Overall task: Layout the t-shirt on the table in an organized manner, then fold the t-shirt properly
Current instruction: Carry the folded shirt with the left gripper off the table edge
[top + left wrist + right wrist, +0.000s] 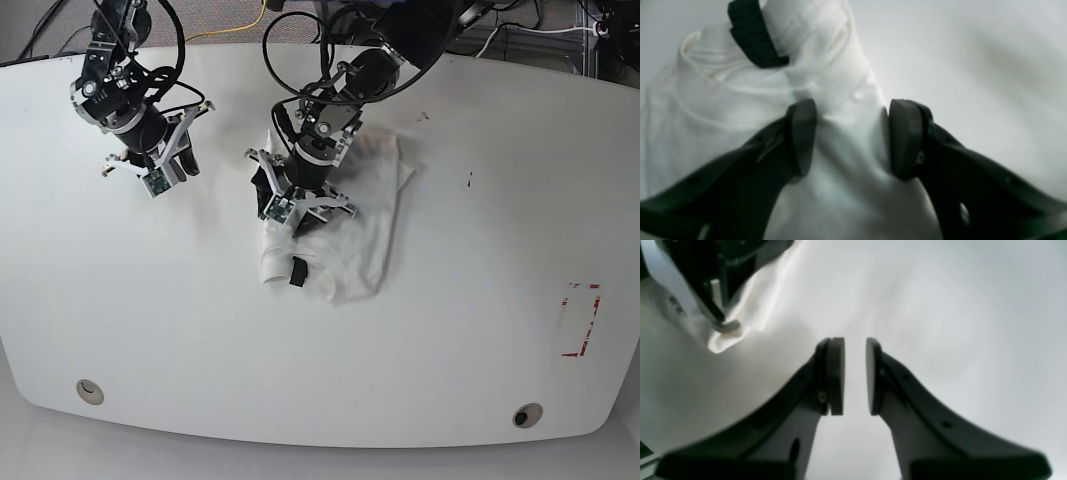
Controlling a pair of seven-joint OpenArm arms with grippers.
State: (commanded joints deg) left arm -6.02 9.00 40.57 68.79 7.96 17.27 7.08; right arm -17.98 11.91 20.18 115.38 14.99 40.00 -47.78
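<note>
Table (pixel 430 330): white, wide, mostly bare; red-outlined mark near its 3 o'clock edge, one round hole at 7 o'clock and one at 5 o'clock.

Shirt (pixel 365 215): lies just above the table's centre, toward 12 o'clock. It is a bunched, partly doubled heap, not spread. No print shows, so I cannot tell front from back. The long axis of the heap runs roughly 1 o'clock to 7 o'clock in the base view. A rolled end points to 7 o'clock, with a small dark tag-like patch (pixel 297 271) beside it. I cannot tell which end is collar and which is hem.

Left gripper (pixel 851 138): over the shirt's 9 o'clock side. My jaws stand apart, a raised fold of cloth between the pads, the pads pressed on the fabric. Clamped; I count it as held.

Right gripper (pixel 854 376): well apart from the shirt, at 10 o'clock on the table. Jaws nearly together with a narrow gap, holding nothing, only bare table beneath.

Handling, my judgement: light, soft, limp cotton. It will drape and drag, not slide stiffly, and layers may lift together. Best holds are the outer edges: a hem corner or shoulder seam, one per gripper, then pull apart to flatten. A pinch at mid-heap risks only more bunching.
</note>
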